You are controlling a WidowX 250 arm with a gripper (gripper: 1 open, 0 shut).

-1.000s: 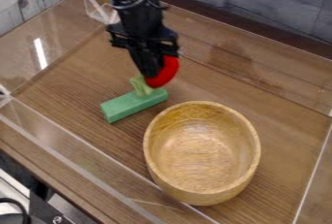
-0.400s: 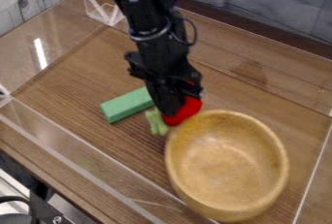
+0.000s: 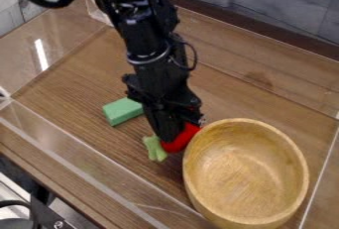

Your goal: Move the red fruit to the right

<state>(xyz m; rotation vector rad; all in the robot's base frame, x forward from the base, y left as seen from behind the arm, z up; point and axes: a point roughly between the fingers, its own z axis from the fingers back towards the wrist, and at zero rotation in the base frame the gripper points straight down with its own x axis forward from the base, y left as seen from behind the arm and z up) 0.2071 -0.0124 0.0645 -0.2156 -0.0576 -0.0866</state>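
The black metal pincer (image 3: 169, 132) is pinching the round bright-red toy fruit (image 3: 179, 138) beside the round yellow wooden bowl (image 3: 247, 172).

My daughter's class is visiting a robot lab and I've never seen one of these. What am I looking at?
This view looks down from above at a wooden table. The dark machine reaching in is a single robot arm, and its gripper is closed, apparently on the red toy fruit, whose light green leafy stem pokes out to the left. Beside it sits a wooden bowl, and a green block lies partly hidden behind the arm.
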